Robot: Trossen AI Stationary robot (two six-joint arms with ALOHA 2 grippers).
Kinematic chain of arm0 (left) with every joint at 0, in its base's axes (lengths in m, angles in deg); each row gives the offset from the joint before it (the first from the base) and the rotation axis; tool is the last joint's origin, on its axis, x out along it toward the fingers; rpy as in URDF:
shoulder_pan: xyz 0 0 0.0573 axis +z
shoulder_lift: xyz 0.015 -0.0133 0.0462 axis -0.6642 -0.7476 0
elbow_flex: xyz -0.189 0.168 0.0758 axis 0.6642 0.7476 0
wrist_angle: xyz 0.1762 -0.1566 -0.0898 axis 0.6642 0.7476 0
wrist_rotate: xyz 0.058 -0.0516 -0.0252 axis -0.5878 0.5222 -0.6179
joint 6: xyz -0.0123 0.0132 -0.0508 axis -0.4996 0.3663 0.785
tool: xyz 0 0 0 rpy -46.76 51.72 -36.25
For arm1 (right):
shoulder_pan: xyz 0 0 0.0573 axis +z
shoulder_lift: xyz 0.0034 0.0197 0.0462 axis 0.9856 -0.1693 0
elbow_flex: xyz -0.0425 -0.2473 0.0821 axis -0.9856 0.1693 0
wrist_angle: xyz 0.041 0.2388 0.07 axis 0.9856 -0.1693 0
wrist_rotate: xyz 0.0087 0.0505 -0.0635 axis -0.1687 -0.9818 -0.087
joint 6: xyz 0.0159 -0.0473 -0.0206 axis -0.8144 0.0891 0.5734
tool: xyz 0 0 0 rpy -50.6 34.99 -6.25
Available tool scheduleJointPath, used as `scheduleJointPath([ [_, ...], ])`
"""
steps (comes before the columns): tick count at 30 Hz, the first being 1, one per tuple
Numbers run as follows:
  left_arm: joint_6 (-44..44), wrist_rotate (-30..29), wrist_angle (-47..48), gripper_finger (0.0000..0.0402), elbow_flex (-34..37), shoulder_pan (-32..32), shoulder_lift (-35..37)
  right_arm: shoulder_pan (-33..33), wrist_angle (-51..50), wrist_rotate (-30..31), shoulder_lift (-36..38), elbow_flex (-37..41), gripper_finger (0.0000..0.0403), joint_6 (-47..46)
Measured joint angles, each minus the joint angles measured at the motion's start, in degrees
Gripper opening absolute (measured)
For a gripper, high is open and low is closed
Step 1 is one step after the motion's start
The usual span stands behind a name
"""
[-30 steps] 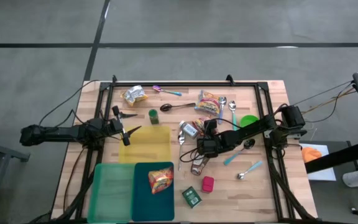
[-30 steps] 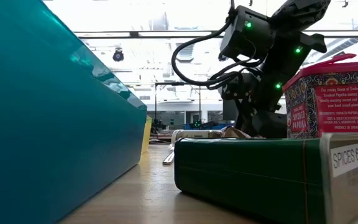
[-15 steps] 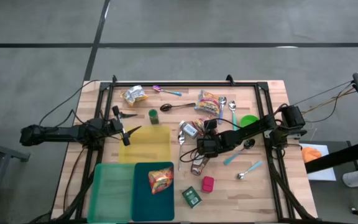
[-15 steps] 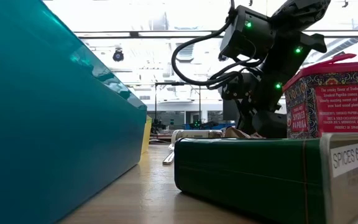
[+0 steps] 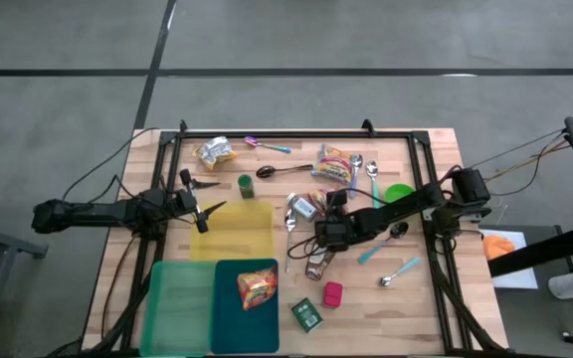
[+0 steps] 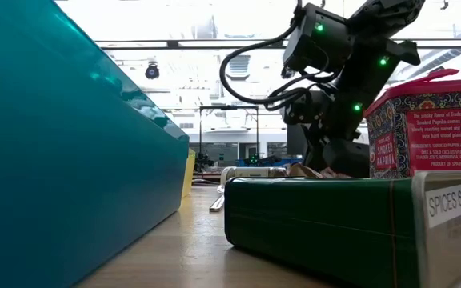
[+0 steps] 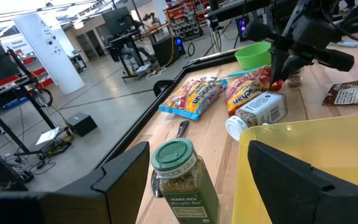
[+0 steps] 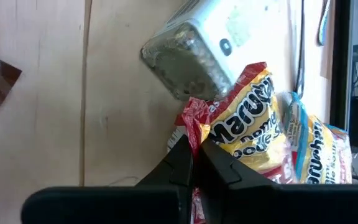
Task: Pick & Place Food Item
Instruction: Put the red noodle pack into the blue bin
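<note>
A red-and-yellow noodle packet (image 8: 244, 127) lies on the wooden table next to a toppled spice jar (image 8: 197, 53). A second packet (image 8: 312, 155) lies beside it. My right gripper (image 8: 192, 163) is shut on the first packet; the high view puts it at mid-table (image 5: 320, 211). In the left wrist view the same gripper (image 7: 277, 73) stands over the packet (image 7: 247, 93). My left gripper (image 5: 199, 209) waits open at the table's left, by the yellow tray (image 5: 237, 231). A green-lidded jar (image 7: 179, 177) stands upright ahead of it. My right gripper pinches the packet's red crimped end (image 8: 194, 118) between its two fingers. The fingers slant down onto it from the table's right. The rest of the packet lies flat on the table.
A teal bin (image 5: 229, 323) with another noodle packet (image 5: 257, 288) and a green bin (image 5: 179, 303) stand at the near left. A dark green spice tin (image 6: 326, 220) and a red paprika tin (image 6: 426, 132) stand near the front. Spoons, a brown wrapper (image 5: 316, 264) and a green bowl (image 5: 398, 193) surround the right arm.
</note>
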Motion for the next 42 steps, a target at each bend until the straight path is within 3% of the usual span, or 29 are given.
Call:
scheduleJointPath([
  [11,0.0,0.0,0.0,0.0275,0.0,0.0,0.0,1.4,-0.5,2.1,4.2,-0.1,0.0008,-1.5],
  [27,0.0,0.0,0.0,0.0275,0.0,0.0,0.0,1.2,-2.9,-13.5,15.7,-0.1,0.0008,-11.8],
  [42,0.0,0.0,0.0,0.0275,0.0,0.0,0.0,-0.3,-2.3,-24.8,16.2,0.0,0.0008,-21.7],
])
